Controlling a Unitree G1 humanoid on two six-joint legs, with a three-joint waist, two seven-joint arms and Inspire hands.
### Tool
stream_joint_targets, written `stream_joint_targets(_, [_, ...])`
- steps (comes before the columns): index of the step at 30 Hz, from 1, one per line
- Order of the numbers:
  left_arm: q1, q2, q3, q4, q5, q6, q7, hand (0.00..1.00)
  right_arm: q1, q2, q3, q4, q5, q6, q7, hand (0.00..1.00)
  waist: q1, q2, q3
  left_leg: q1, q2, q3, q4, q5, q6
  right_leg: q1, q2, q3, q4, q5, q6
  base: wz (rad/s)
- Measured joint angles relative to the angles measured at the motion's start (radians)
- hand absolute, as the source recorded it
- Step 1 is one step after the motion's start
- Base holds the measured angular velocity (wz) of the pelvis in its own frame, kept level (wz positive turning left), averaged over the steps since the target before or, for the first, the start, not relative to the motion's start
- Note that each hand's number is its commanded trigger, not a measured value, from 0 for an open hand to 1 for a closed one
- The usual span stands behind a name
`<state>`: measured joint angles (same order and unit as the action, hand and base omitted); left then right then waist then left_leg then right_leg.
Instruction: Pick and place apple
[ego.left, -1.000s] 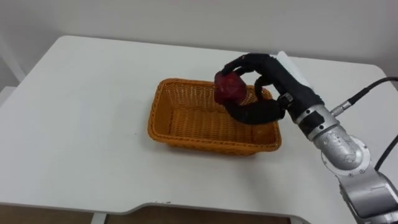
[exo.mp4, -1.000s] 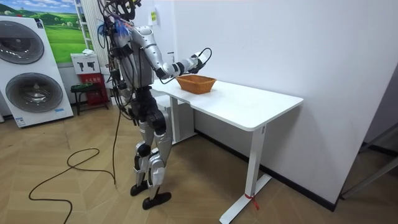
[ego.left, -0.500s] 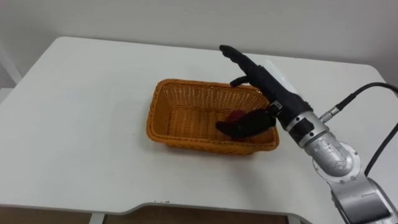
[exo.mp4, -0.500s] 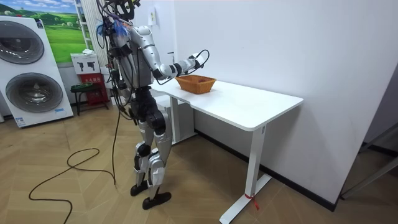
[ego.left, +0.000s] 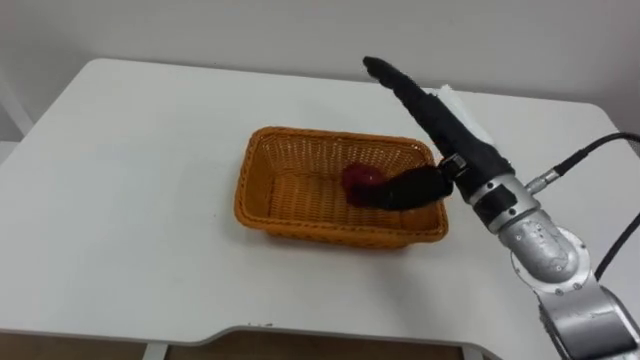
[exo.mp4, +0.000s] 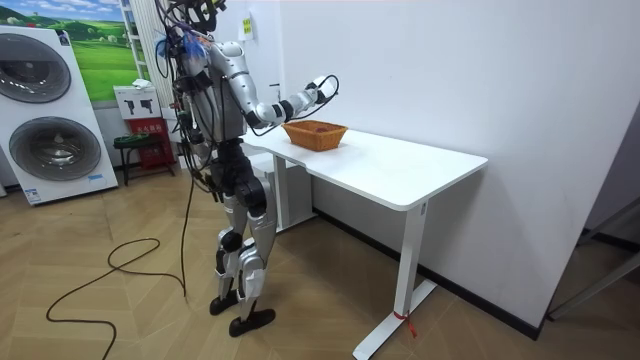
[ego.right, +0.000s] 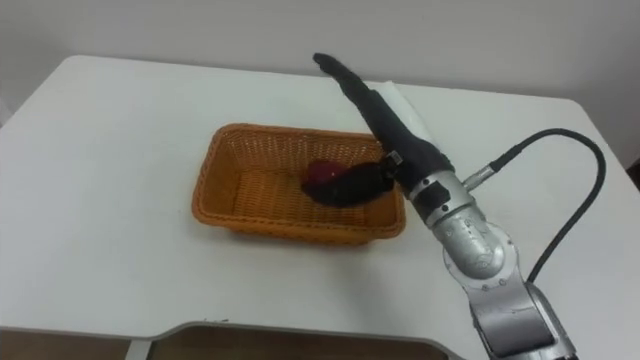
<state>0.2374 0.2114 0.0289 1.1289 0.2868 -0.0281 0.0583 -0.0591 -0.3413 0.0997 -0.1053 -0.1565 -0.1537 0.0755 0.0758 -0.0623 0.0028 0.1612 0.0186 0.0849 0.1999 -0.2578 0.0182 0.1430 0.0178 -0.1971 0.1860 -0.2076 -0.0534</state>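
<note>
Nearest, the white table (ego.left: 130, 200) stands on a wooden floor (exo.mp4: 130, 310). The robot is at its end, with washing machines (exo.mp4: 50, 110) behind it. A wicker basket (ego.left: 320, 228) sits on the table, and the red apple (ego.left: 358, 178) lies inside, toward its right end. The right hand (ego.left: 440, 125) hangs over that end, its fingers (ego.left: 395, 78) straight and holding nothing. Its thumb reaches down just beside the apple.

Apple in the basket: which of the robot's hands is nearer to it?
Right. The right hand reaches over the basket's right end, its thumb beside the apple, fingers straight. The left hand is nowhere over the tabletop around the basket.
</note>
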Motion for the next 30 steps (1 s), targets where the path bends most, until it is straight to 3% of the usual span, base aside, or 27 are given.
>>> stream_joint_targets(6, [0.053, -0.005, 0.032, 0.001, 0.000, -0.001, 0.020, 0.00, 0.008, 0.000, -0.192, -0.004, 0.026, -0.013, -0.174, 0.00, -0.041, -0.001, -0.0039, 0.001, 0.000, 0.000, 0.000, 0.000, 0.000, -0.006, 0.000, 0.002, 0.000, 0.000, 0.000, 0.00])
stream_joint_targets(8, [0.077, -0.005, 0.048, 0.004, -0.001, -0.001, 0.026, 0.00, 0.020, -0.002, -0.274, -0.004, 0.056, -0.035, -0.275, 0.00, -0.059, 0.000, -0.0049, 0.002, 0.000, 0.008, 0.000, 0.000, 0.000, -0.007, 0.001, 0.005, 0.000, 0.000, 0.000, -0.05])
stream_joint_targets(12, [0.094, -0.014, 0.094, 0.001, 0.000, -0.001, 0.048, 0.00, 0.053, -0.004, -0.397, 0.007, 0.100, -0.041, -0.423, 0.00, -0.084, 0.001, -0.0065, 0.003, 0.001, 0.015, 0.000, 0.000, 0.000, -0.010, 0.002, 0.012, 0.000, 0.000, 0.000, -0.06])
stream_joint_targets(17, [0.108, -0.017, 0.154, -0.022, 0.000, 0.001, 0.071, 0.00, 0.102, -0.010, -0.531, 0.182, 0.235, -0.048, -0.655, 0.00, -0.109, -0.009, -0.0084, 0.007, 0.001, 0.031, -0.001, 0.000, 0.000, -0.008, 0.003, 0.027, 0.000, 0.000, 0.000, -0.08])
stream_joint_targets(20, [0.116, -0.024, 0.165, -0.049, -0.001, 0.017, 0.089, 0.00, 0.146, -0.009, -0.563, 0.283, 0.327, -0.027, -0.763, 0.00, -0.108, -0.007, -0.0090, 0.006, 0.002, 0.052, -0.001, 0.000, 0.000, -0.024, 0.004, 0.047, 0.002, 0.000, 0.001, -0.19])
stream_joint_targets(23, [0.123, -0.025, 0.165, -0.070, -0.001, 0.027, 0.107, 0.00, 0.189, -0.006, -0.564, 0.429, 0.401, -0.027, -0.840, 0.00, -0.128, -0.012, -0.0076, 0.006, 0.001, 0.052, -0.001, 0.000, 0.000, -0.022, 0.003, 0.047, 0.002, 0.000, 0.001, -0.03])
stream_joint_targets(27, [0.104, -0.029, 0.166, -0.075, -0.001, 0.046, 0.108, 0.00, 0.209, 0.003, -0.563, 0.653, 0.514, -0.003, -0.872, 0.00, -0.127, -0.003, -0.0090, 0.006, 0.001, 0.054, -0.003, 0.000, 0.000, -0.022, 0.004, 0.056, 0.001, 0.000, 0.002, -0.05])
stream_joint_targets(30, [0.104, -0.035, 0.163, -0.083, -0.001, 0.057, 0.107, 0.00, 0.231, 0.032, -0.552, 0.822, 0.552, 0.022, -0.869, 0.00, -0.129, 0.006, -0.0086, 0.003, 0.001, 0.056, -0.004, 0.000, 0.000, -0.026, 0.005, 0.056, 0.000, 0.000, 0.002, 0.00])
